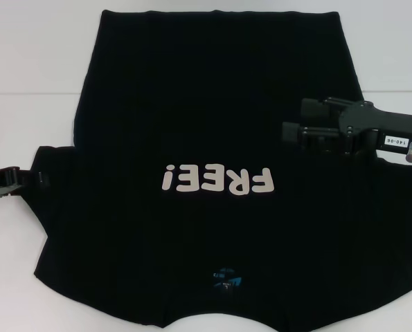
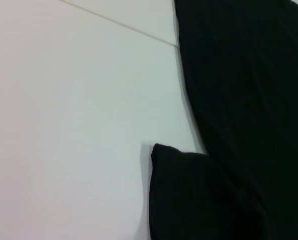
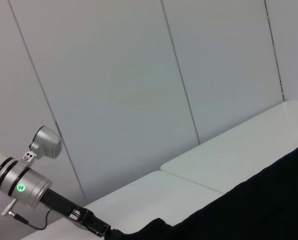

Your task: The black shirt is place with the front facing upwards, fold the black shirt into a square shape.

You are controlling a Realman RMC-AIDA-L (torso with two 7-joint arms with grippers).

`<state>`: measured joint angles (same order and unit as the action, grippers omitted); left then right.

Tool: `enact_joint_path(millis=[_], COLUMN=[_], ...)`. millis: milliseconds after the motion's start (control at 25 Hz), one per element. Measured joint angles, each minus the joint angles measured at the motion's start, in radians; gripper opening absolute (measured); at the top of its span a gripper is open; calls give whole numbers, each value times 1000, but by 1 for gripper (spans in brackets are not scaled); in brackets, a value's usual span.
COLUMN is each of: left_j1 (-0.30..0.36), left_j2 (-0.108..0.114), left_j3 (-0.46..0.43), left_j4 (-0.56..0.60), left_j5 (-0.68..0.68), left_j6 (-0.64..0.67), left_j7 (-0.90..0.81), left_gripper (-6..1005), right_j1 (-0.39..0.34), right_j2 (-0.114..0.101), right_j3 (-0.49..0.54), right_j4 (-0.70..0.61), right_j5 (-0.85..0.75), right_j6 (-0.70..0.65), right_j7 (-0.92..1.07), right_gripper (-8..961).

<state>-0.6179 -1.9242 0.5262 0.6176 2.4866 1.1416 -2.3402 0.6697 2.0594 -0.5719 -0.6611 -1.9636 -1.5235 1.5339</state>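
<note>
Shirt: black, flat on white table, front up, lettering central, collar label nearest the robot. Left gripper: at left sleeve edge, starting to close, not yet gripping the cloth. Right gripper: above right side, fingers apart, holding nothing.

black shirt: soft matt cloth, faint ribbed weave | "FREE!" lettering: flat matt pale print | table: smooth white, low sheen | left gripper: dark matt plastic | right gripper: black matt plastic, paper label on body | wall panels: smooth, pale, satin finish
</note>
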Motion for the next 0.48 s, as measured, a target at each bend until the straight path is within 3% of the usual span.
enact_joint_path(millis=[160,280,480], left_j1=[2,2,3], left_j2=[-2,-2,-2], left_j3=[1,1,9], left_j4=[0,0,6], left_j5=[0,1,2], left_j6=[-2,-12,-29], left_j7=[8,18,35], left_gripper=[711,474,349], right_j1=[-1,-1,-1], right_j2=[1,1,2], right_j3=[2,2,1], right_j4=[0,0,0], right_j5=[0,0,5], right_j6=[0,0,-2], right_j7=[0,0,-1], right_gripper=[907,906,904])
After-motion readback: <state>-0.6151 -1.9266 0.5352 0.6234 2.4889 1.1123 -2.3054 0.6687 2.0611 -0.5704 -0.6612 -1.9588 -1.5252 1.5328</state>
